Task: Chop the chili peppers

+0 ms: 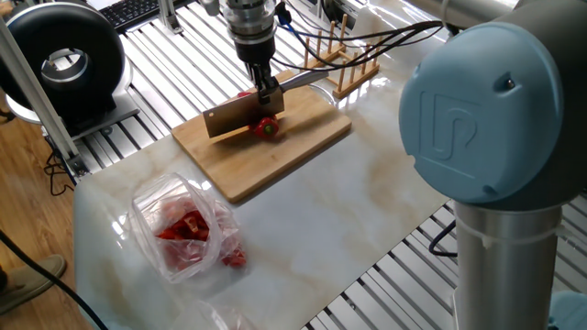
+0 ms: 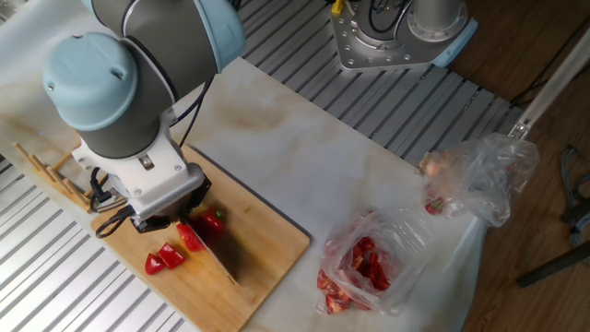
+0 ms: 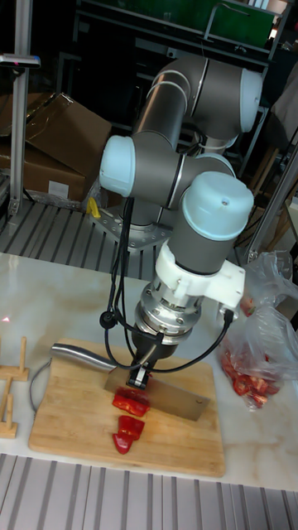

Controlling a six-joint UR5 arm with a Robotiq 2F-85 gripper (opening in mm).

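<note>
On the rectangular light wooden cutting board (image 1: 275, 156) we see the short glossy red chili peppers (image 3: 131, 403), already in several pieces: in the tall fixed view, one larger piece lies right at the blade and two smaller red pieces (image 3: 124, 435) lie just beside it, nearer the front edge of the board. The tool (image 3: 142, 374) is clamped on the top of the blade of the broad steel cleaver (image 1: 237, 116), and the flat blade stands on its edge across the board, touching or almost touching the largest piece; we cannot tell if the edge has gone through it. We judge that the chili is light, with a smooth waxy skin and a hollow soft body, so it can roll or slide from under the blade and it will flatten a little before the skin gives. It is not fragile, but the cut pieces are wet and may stick to the steel. The arm should not take hold of the chili itself; its hold belongs on the top of the cleaver blade, and the blade should press straight down on the middle of the widest remaining piece, away from the green stem (image 2: 218, 211). Beyond the board, on the white marble table (image 1: 367, 202), lies a see-through plastic bag with red pieces (image 1: 182, 229), apart from the work.
</note>
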